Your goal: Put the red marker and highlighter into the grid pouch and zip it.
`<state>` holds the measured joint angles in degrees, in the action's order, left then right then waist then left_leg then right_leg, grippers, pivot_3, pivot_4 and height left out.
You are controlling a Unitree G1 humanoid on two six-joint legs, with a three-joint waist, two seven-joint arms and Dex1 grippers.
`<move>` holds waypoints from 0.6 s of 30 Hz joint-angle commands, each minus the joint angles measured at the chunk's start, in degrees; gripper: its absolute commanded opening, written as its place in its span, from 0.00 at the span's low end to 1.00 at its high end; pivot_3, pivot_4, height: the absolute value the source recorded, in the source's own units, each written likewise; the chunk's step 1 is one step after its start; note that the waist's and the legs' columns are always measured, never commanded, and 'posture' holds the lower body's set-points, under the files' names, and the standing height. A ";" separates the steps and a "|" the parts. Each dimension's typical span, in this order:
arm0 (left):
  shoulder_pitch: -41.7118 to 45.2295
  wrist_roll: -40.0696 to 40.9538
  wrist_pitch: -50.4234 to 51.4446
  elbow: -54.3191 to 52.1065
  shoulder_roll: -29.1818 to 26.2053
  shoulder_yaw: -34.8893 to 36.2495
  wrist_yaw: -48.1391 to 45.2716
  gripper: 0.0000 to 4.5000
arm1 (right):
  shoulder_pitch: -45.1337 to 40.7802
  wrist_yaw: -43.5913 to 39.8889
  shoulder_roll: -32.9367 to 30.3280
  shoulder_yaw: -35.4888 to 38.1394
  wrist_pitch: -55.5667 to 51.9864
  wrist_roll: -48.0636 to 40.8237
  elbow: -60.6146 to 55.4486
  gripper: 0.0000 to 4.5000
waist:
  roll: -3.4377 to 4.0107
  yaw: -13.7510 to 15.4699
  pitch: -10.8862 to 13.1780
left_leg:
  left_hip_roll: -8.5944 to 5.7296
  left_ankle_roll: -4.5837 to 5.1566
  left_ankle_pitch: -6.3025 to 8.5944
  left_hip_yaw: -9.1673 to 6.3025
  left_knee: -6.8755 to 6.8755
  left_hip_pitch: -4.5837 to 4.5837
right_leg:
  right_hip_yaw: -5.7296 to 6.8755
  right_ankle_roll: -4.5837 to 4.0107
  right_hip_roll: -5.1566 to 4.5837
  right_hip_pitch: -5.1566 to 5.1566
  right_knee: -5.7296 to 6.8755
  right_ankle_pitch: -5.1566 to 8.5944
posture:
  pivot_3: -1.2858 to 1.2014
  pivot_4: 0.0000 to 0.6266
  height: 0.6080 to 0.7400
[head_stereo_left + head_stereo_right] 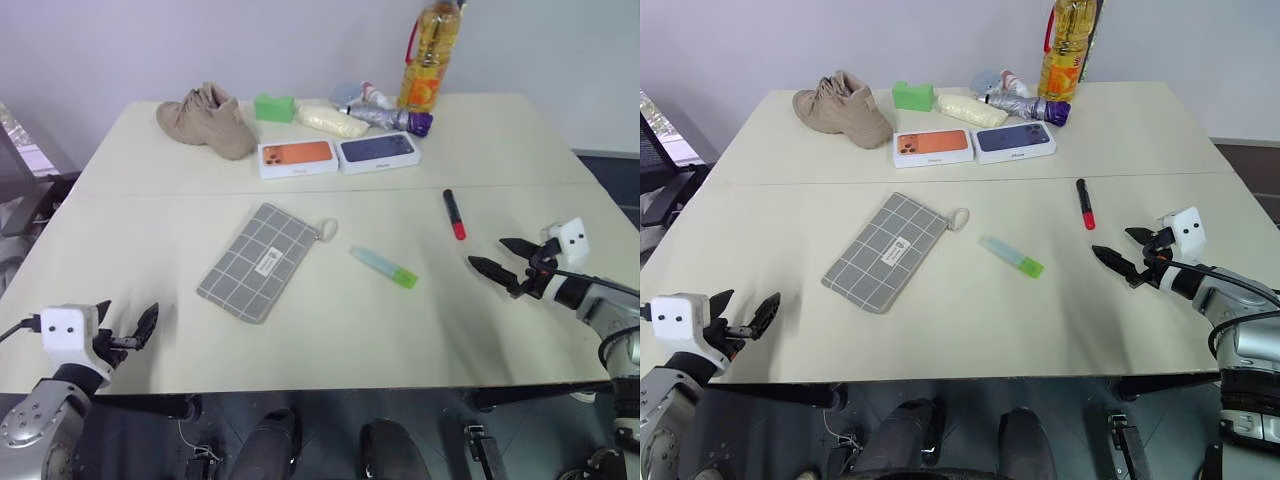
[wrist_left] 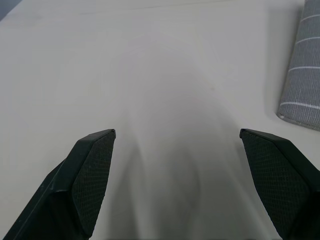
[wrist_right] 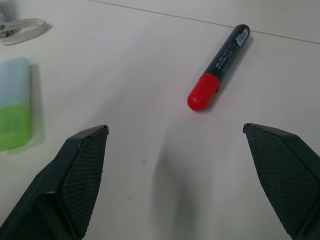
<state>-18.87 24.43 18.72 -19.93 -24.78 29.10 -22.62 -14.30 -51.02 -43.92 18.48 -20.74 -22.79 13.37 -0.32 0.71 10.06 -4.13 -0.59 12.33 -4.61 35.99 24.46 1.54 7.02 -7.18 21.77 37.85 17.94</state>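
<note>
My right gripper [image 1: 498,257], fingers spread and empty, faces the red marker [image 1: 454,214] — lying lengthwise just ahead, nearer than my left.

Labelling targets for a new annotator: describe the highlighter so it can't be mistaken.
On the pale table, look right of the flat grey grid-lined fabric pouch. The highlighter lies there alone: a short chunky pen, pale blue-green barrel, bright green cap. The slim black-and-red marker further right is thinner and darker.

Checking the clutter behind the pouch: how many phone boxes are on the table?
2. The orange phone box and the dark blue phone box lie side by side, touching, beyond the grid pouch, right of the shoe.
</note>
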 commanded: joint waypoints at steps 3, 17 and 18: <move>0.27 1.02 0.23 -2.09 -0.55 0.76 -0.37 0.95 | -0.96 0.16 0.01 0.22 1.02 -0.39 -2.18 1.00 | 0.00 0.00 0.00 | 0.00 0.00 0.00 0.00 0.00 0.00 | 0.00 0.00 0.00 0.00 0.00 0.00 | 0.52 0.24 0.99; 0.78 -3.63 -7.90 -1.26 0.73 -3.66 -3.17 0.98 | -8.31 1.44 7.58 -7.87 -3.11 -3.79 -15.10 0.94 | 0.01 -0.17 0.00 | 0.01 0.00 0.00 -0.01 -0.02 0.00 | 0.00 0.00 0.02 0.03 0.00 0.00 | 0.52 0.24 0.99; 0.60 -3.97 -8.44 -1.11 0.51 -4.30 -3.88 1.00 | -9.53 2.33 9.07 -8.99 -4.66 -4.38 -16.62 0.88 | 0.01 -0.25 0.00 | 0.02 0.00 0.00 -0.01 -0.04 0.00 | 0.00 0.00 0.02 0.05 0.00 0.00 | 0.52 0.24 0.99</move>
<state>-17.89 21.38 12.39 -20.29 -23.71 25.33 -25.37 -21.41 -49.69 -35.92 10.60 -24.04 -24.75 1.79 -0.31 0.47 10.07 -4.09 -0.60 12.32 -4.62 35.95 24.46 1.53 7.02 -7.15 21.84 37.86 17.94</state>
